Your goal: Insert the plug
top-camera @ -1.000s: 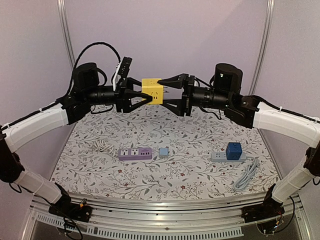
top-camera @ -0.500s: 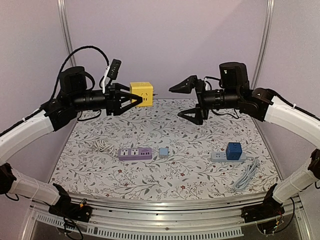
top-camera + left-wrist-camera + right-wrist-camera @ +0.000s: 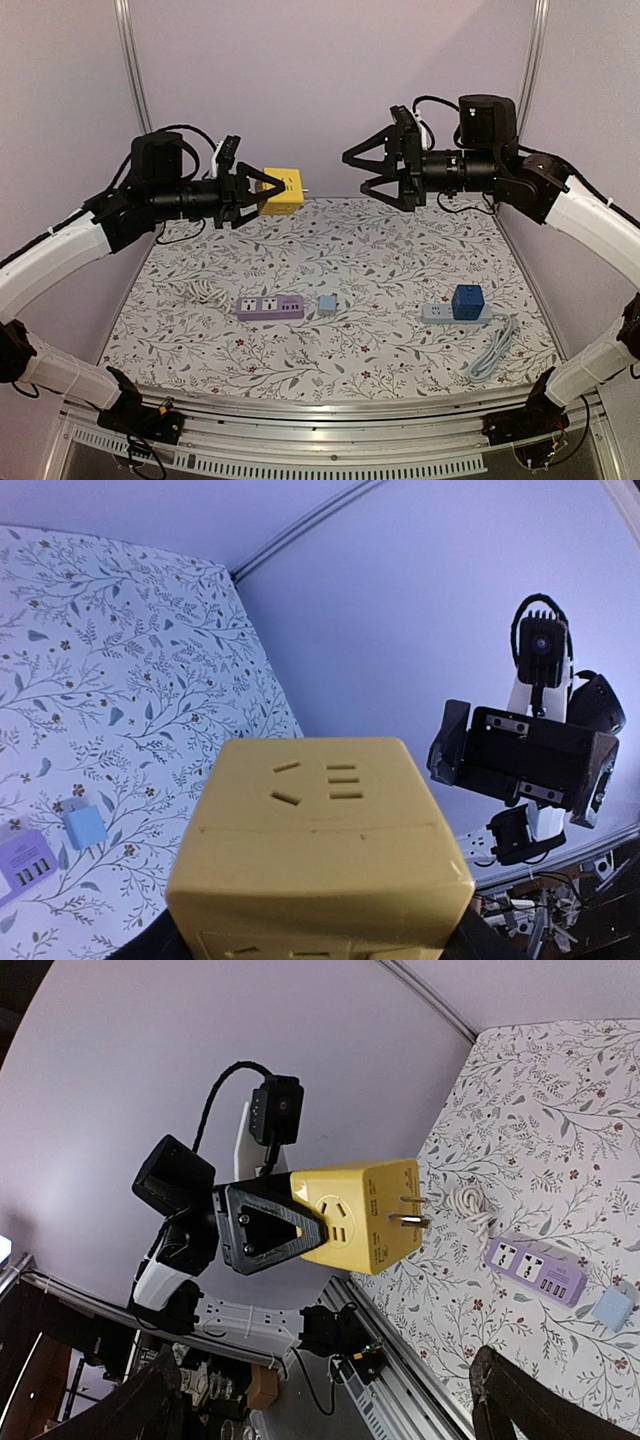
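The plug is a yellow cube adapter with two metal prongs on its right face. My left gripper is shut on it, holding it in the air over the back of the table, just left of the middle. In the left wrist view the cube fills the lower frame and hides my fingertips. My right gripper hangs open and empty to the right of the cube, a clear gap away. In the right wrist view its fingers frame the cube from afar. A purple power strip lies on the table.
A small light-blue adapter sits beside the purple strip. A grey power strip carrying a blue cube lies at the right, with its grey cable. A coiled white cable lies at the left. Purple walls enclose the table.
My right gripper has opened, let go of the yellow cube and pulled back up and to the right. The left arm has carried the cube leftward.
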Robot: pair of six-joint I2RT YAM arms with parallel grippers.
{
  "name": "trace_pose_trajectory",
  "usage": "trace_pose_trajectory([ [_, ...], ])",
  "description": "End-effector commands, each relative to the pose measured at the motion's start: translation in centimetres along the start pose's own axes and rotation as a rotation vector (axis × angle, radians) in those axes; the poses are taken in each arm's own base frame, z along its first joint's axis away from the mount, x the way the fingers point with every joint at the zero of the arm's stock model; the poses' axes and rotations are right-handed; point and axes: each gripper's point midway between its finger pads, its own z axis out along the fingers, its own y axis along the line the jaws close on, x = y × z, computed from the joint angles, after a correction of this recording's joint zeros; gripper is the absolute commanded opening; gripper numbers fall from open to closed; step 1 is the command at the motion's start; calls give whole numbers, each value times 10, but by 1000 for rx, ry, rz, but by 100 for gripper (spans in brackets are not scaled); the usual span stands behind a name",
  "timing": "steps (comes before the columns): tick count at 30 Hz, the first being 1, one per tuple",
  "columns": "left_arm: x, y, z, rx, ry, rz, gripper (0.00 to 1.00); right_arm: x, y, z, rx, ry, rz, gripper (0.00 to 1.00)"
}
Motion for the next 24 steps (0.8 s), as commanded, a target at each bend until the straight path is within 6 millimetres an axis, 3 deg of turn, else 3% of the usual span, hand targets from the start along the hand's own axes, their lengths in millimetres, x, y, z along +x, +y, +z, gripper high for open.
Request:
trace_pose_trajectory([
  [1, -4, -33, 3, 136, 42, -118, 0, -5, 16, 22, -114, 33, -23, 99],
  [9, -5, -66, 10, 315, 106, -115, 0, 3, 3, 59, -127, 89, 126, 99],
  [18, 6, -63, 20, 346, 186, -110, 0, -1, 8, 73, -231, 96, 259, 98],
  [24, 5, -66, 24, 372, 199, -116, 0, 2, 15, 73, -260, 118, 271, 88],
])
